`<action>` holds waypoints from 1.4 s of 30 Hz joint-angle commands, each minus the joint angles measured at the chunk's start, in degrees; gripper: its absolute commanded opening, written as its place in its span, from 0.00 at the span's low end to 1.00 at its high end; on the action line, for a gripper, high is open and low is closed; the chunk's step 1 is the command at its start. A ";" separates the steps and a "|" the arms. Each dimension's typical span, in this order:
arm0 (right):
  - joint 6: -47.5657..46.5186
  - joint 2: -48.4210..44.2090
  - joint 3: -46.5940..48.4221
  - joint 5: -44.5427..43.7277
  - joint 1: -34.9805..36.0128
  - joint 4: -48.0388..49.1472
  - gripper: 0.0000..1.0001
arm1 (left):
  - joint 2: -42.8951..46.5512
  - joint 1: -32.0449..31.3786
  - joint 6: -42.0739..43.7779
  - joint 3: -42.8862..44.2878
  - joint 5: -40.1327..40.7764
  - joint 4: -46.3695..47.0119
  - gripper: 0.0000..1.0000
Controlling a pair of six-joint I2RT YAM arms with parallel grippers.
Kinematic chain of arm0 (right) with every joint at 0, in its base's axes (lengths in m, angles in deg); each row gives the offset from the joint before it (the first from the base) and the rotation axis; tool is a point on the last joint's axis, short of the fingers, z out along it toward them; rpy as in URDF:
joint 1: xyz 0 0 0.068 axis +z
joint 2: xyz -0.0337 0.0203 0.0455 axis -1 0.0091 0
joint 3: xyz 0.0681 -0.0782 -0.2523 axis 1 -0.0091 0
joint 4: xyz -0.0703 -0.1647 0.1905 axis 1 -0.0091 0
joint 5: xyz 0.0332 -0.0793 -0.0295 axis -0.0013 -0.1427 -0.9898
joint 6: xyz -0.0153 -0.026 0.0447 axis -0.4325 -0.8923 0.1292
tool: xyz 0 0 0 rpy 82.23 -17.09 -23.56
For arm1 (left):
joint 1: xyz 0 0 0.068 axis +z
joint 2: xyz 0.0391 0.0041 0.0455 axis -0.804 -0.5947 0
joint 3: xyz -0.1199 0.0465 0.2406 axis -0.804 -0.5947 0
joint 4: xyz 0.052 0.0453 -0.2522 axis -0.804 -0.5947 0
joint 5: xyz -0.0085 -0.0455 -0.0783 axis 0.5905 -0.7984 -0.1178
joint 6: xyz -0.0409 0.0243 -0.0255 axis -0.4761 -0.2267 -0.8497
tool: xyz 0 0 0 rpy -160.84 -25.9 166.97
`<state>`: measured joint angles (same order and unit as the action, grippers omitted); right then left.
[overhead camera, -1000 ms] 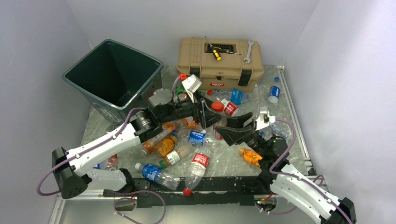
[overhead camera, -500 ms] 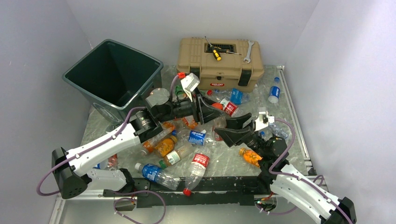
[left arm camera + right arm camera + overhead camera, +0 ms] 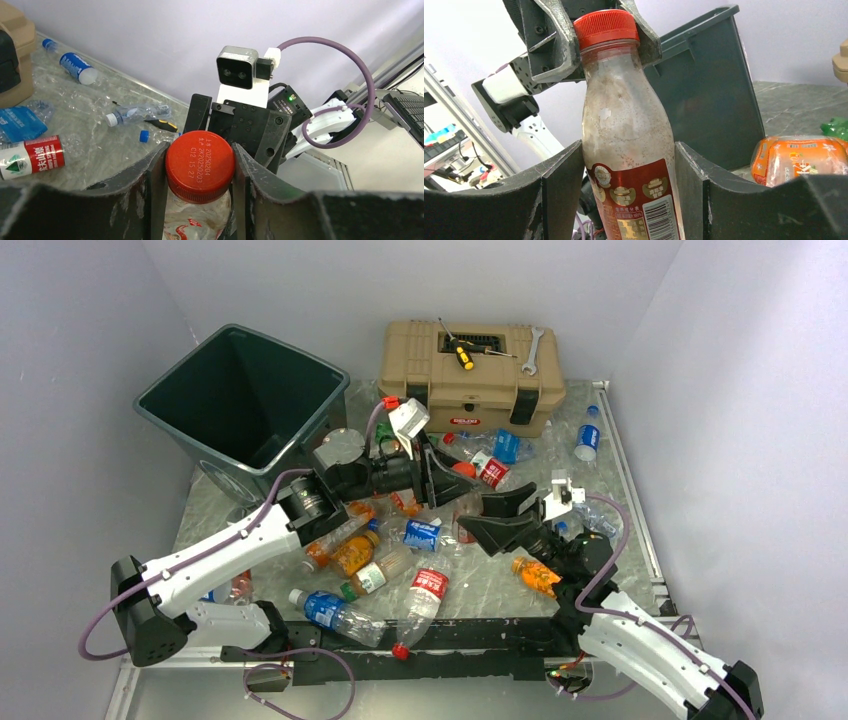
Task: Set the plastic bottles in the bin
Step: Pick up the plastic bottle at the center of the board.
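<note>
Red cap (image 3: 200, 165): it sits square between the two fingers of my left gripper (image 3: 200, 172), touching both.
Left jaws: closed down narrow on that cap and neck, gripping the bottle (image 3: 626, 150) by its top.
Right jaws: about half apart, closed around the bottle's body at the red label; both fingers press its sides.
Right gripper (image 3: 626, 190): it points up and to the left, straight at my left gripper, so the two face each other with the bottle between them.
Bottle: clear and cloudy inside, with a red label and barcode. It is held at both ends above the middle of the table (image 3: 500, 585). I cannot tell whether its base touches anything.
Left arm: it reaches from its base at the near left corner diagonally out to the centre. The white forearm slopes upward and the wrist lies level, pointing right.
Right arm: it rises from the near right corner with the elbow bent, the forearm leaning in towards the middle.
Bin (image 3: 230, 380): dark green, at the far left, well apart from the held bottle, with its mouth facing up.
Loose bottles (image 3: 335, 610): they are scattered over the table below and around both grippers. An orange one (image 3: 794, 155) lies just beside my right fingers.
Toolbox (image 3: 470, 370): tan, at the far edge to the right of the bin.
</note>
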<state>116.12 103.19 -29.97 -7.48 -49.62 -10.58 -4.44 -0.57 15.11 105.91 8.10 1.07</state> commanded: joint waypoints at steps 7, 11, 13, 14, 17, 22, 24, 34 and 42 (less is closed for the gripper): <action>-2.22 -2.67 7.95 0.50 0.05 -17.76 1.00 | 1.88 -0.33 4.34 5.27 3.19 -8.31 0.00; -6.26 -5.62 16.66 -5.61 0.05 -37.03 1.00 | 3.86 -0.32 12.48 12.67 11.08 -19.76 0.00; -6.88 -6.23 20.56 -9.11 0.05 -45.80 1.00 | 4.35 -0.38 17.47 19.53 16.41 -25.72 0.00; -6.69 -6.47 22.25 -10.44 0.05 -48.84 1.00 | 4.50 -0.33 20.21 22.33 18.91 -28.64 0.00; -6.46 -7.16 22.74 -13.84 0.05 -54.13 1.00 | 3.81 -0.38 29.76 31.62 31.18 -35.95 0.00; -5.02 -10.68 16.23 -17.50 0.05 -53.01 1.00 | 1.15 -0.23 43.76 39.44 55.87 -39.79 0.00; -5.33 -12.11 13.38 -18.74 0.05 -51.45 1.00 | 0.50 -0.19 48.42 40.83 62.26 -37.05 0.00; -6.86 -9.36 12.51 -18.38 0.05 -52.07 1.00 | -4.84 18.27 42.79 50.70 63.52 -40.13 0.00; -6.38 -10.05 10.63 -17.89 0.05 -52.94 1.00 | -11.29 34.93 27.39 54.13 53.29 -50.58 0.00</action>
<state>110.30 94.62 -19.79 -26.10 -49.62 -64.91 -14.03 27.18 53.08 158.61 68.07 -43.91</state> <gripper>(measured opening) 0.994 0.470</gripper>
